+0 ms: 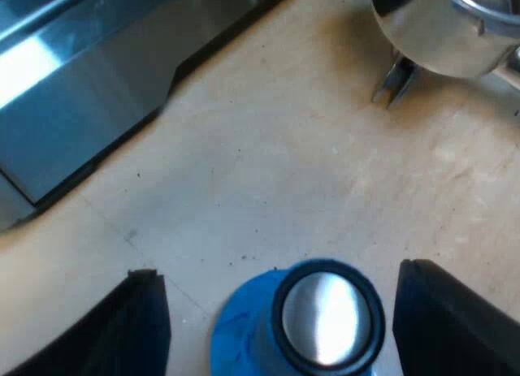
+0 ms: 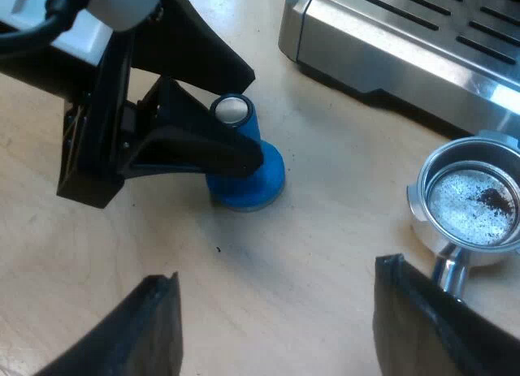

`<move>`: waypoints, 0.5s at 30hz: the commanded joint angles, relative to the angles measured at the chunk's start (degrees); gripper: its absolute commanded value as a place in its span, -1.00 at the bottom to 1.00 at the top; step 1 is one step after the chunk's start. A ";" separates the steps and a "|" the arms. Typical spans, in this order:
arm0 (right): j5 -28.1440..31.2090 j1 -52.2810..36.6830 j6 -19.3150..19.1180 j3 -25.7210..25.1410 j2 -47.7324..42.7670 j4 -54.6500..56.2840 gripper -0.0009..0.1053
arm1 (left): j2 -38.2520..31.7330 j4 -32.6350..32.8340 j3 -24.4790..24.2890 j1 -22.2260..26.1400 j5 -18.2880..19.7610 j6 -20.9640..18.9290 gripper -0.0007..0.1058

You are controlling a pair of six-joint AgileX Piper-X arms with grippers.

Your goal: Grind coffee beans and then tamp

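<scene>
Blue tamper (image 1: 325, 321) stands upright near the grounds-dusted holder (image 2: 417, 199).

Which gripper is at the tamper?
The left gripper: it straddles the blue tamper, open and not touching. The right gripper hangs open over the table, near the holder.

The counter (image 1: 276, 173) is pale, light-brown wood with a soft, blotchy grain. A thin seam (image 1: 130, 236) runs slantwise across it, and a few tiny dark specks (image 2: 218, 248) lie scattered on its bare surface.
</scene>
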 commanded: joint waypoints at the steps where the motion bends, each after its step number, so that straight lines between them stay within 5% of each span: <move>1: -0.13 -0.26 -0.44 -0.07 0.01 -0.48 0.03 | 0.92 -2.30 -0.16 -0.40 2.03 -0.54 0.12; 7: -0.13 -0.26 -0.44 -0.07 0.01 -0.48 0.03 | 1.86 -2.61 -0.16 -0.40 2.45 -0.54 0.03; 15: -0.13 -0.26 -0.44 -0.07 0.01 -0.48 0.03 | 1.86 -2.50 -0.16 -0.40 2.45 -0.54 -0.66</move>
